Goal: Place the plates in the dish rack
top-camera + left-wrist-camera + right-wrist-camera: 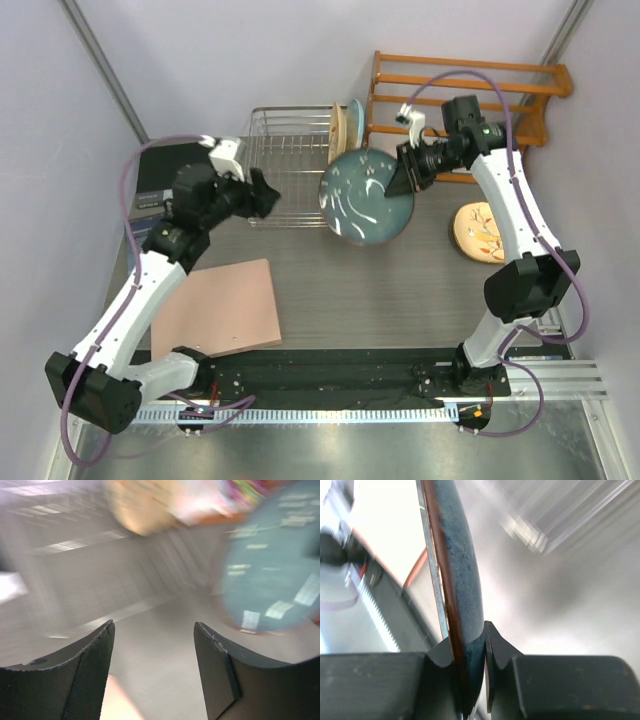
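The thin-barred chrome wire dish rack [285, 150] is holding two upright plates [341, 128] at its right end. Just beside it, your right gripper [470, 645] is pinching the rim of the glossy dark teal ceramic plate [360, 200], tilted above the grey table [380, 290]. Your left gripper [154, 635] is hanging open near the rack, nothing between its textured black fingers [95, 670].

Robotics lab cell: plain partition walls [250, 50] enclose a table [380, 280] with bolted arms [130, 310].

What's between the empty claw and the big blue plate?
The front of the dish rack lies between the left claw and the blue plate. You can see that in the top view.
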### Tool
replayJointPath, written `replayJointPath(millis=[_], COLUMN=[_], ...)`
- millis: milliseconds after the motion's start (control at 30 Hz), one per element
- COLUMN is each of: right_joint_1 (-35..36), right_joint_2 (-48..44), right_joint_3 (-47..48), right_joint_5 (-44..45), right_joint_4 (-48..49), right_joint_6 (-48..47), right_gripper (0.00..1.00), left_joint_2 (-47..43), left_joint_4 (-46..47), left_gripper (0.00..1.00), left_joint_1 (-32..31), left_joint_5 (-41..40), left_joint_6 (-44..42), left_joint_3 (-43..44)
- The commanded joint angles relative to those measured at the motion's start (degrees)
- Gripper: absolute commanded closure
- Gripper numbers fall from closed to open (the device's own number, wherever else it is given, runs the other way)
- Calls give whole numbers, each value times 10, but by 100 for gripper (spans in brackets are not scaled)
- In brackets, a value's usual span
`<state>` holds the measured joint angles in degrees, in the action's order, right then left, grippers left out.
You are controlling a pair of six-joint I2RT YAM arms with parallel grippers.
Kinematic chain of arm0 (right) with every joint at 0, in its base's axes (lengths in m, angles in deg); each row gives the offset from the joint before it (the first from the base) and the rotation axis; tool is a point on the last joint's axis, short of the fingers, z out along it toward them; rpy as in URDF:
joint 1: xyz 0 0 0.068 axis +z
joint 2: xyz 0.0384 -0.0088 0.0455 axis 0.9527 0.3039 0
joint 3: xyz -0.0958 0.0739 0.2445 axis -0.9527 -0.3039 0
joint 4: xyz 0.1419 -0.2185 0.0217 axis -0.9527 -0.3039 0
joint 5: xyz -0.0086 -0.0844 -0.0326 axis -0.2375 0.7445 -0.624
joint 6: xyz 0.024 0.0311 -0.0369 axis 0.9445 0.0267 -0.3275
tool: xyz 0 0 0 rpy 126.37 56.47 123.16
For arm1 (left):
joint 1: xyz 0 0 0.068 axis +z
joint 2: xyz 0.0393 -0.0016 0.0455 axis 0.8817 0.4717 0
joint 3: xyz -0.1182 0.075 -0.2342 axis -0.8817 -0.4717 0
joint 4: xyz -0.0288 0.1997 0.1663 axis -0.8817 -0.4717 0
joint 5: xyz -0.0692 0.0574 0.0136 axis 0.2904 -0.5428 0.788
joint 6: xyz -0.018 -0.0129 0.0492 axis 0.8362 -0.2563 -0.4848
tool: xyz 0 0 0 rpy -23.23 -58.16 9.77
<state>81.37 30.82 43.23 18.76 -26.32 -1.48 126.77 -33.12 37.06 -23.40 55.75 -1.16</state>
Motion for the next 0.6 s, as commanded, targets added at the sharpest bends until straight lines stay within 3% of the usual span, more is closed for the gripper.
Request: replayJointPath(millis=[0,67,100,200,300,333,433,567], right_joint_1=[35,68,82,127,174,189,212,239], right_joint_2=[6,24,27,44,101,118,189,250], right_joint_3=[164,198,219,242,298,314,389,433], right_joint_5=[50,116,190,292,434,562,641,773], right_joint_4=[103,152,203,313,368,376,402,490], right_joint_6=[147,198,208,250,262,270,295,290], right_gripper=[99,99,99,99,99,99,99,99], left_joint_2=[23,13,3,-42,-77,-83,-100,-128], left_joint_4=[-16,8,18,48,40,33,-6,10], left_gripper=[34,29,24,23,24,24,24,24], left_joint_1=[56,58,58,59,70,73,91,93], left_joint_5=[-161,-204,-241,-310,-313,-318,-292,-286], left_joint_6=[-90,-118,-118,-95,-74,-63,-33,-36], left_joint_3=[43,41,31,-24,-69,-73,-77,-121])
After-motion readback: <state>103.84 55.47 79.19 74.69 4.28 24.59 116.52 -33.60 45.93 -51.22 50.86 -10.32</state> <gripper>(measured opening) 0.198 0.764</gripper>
